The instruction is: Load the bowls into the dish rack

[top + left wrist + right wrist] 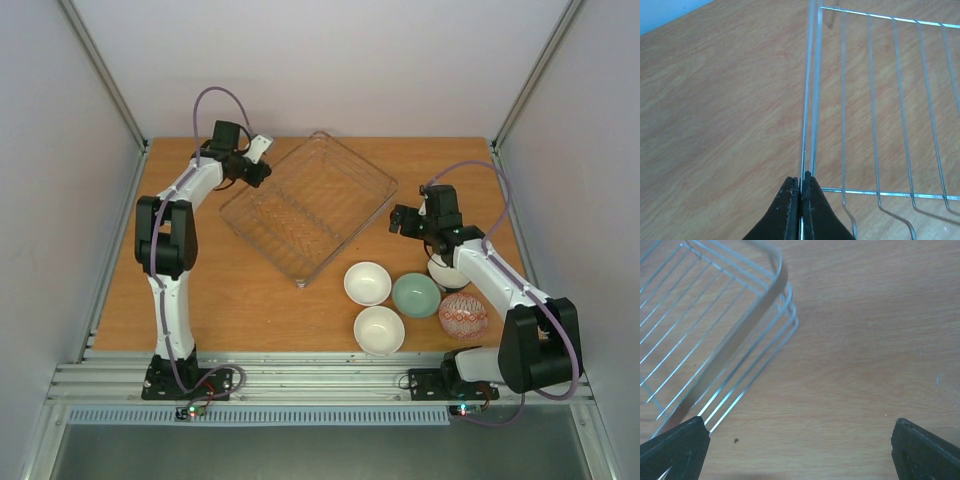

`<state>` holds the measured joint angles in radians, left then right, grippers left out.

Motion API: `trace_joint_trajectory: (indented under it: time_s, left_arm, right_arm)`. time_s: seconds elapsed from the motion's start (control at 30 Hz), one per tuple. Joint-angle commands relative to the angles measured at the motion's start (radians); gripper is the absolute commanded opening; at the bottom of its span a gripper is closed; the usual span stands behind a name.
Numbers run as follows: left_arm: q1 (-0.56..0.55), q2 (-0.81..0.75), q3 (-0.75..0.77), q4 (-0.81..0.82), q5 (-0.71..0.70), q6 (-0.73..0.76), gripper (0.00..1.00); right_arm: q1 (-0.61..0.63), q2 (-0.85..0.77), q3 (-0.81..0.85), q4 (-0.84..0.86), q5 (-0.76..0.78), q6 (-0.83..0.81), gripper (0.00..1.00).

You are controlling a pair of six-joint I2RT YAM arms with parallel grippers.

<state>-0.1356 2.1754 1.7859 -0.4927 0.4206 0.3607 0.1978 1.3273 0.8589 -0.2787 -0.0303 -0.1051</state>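
Note:
The wire dish rack (pixel 350 235) sits turned at an angle on the wooden table, with no bowl in it. My left gripper (pixel 266 171) is at its far left edge; in the left wrist view it (pixel 801 180) is shut on the rack's rim wire (pixel 816 100). My right gripper (pixel 398 222) is open and empty beside the rack's right corner (pixel 760 305), its fingertips wide apart (pixel 799 429). Two white bowls (pixel 367 283) (pixel 379 330), a mint-green bowl (pixel 415 295) and a red-and-white patterned bowl (pixel 463 316) stand near front. Another bowl (pixel 443 272) is mostly hidden under my right arm.
Grey walls close in the table on the left, right and back. A metal rail (pixel 300 375) runs along the near edge by the arm bases. Bare wood lies left of the rack (pixel 130 290).

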Motion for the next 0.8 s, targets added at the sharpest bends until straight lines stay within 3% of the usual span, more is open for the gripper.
trace_joint_trajectory:
  time_s: [0.0, 0.47, 0.57, 0.77]
  left_arm:
    - [0.005, 0.010, -0.002, -0.022, -0.062, -0.039, 0.00]
    - [0.005, -0.109, -0.156, 0.016, -0.122, -0.052, 0.00]
    - [0.005, -0.124, -0.179, 0.006, -0.166, -0.069, 0.00]
    - [0.007, -0.138, -0.206, -0.057, -0.356, -0.245, 0.00]
  right_arm:
    - [0.013, 0.014, -0.006, 0.013, -0.004, 0.004, 0.98]
    - [0.023, -0.013, -0.013, 0.007, 0.002, 0.016, 0.98]
    - [0.025, -0.013, -0.016, 0.010, -0.002, 0.018, 0.99]
    - [0.030, -0.015, -0.017, 0.014, -0.004, 0.021, 0.99]
